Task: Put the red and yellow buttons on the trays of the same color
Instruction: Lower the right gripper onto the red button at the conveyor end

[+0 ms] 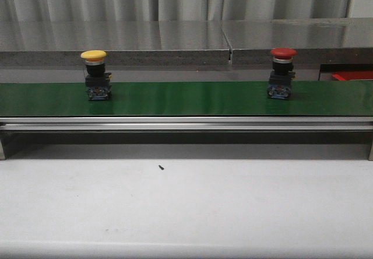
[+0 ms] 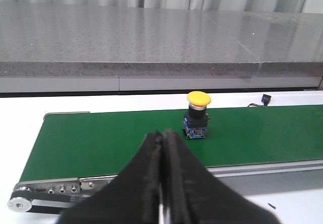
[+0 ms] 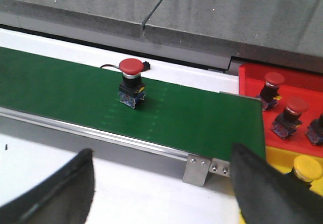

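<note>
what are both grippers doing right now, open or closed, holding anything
Left gripper: closed, holding nothing, short of the yellow button.
Right gripper: open, empty, short of the red button.

A yellow-capped button (image 1: 94, 75) and a red-capped button (image 1: 282, 73) stand on a plain green belt (image 1: 186, 98).

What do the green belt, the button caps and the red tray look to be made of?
Green belt: matte rubber or PVC, apparently; flat, no glare. Yellow button and red button caps: smooth moulded plastic, slight sheen. Red tray: likely glossy plastic, with a uniform colour and rounded rim.
</note>
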You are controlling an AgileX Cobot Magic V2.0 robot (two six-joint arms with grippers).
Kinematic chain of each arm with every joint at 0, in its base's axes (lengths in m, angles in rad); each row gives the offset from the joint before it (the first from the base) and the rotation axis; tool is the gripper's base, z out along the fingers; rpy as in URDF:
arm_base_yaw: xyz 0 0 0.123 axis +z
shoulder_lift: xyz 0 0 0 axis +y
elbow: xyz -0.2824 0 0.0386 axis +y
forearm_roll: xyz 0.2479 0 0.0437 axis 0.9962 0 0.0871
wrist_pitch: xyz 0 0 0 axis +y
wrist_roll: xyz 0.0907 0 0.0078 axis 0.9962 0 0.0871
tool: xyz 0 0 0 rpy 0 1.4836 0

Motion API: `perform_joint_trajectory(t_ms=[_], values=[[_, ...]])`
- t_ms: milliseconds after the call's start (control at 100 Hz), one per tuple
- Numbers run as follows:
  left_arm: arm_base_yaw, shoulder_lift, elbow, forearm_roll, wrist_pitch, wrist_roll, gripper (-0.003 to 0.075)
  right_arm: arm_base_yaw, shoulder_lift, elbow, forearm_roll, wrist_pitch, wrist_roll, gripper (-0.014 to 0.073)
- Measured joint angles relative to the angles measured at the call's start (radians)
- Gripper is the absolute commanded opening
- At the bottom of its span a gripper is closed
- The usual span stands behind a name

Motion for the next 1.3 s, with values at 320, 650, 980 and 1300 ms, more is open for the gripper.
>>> perform_joint_trajectory(t_ms=[320,650,980,1300], values=[[0.0,0.0,0.0,0.0,0.0,0.0,-0.0019,0.0,0.221,-0.082,0.002,0.005,-0.002,0.0641],[0.0,0.0,0.0,0.0,0.0,0.0,-0.0019,0.002,0.662,-0.266,0.002,0.003,-0.05,0.0641],[0.0,0.0,0.0,0.0,0.0,0.0,-0.0019,0.066,0.986,-0.459,0.002,-0.054,-0.081,0.0641],[0.0,0.0,0.0,0.0,0.0,0.0,-0.0019,0.07,1.233,-0.663,0.002,-0.079,-0.082,0.0632]])
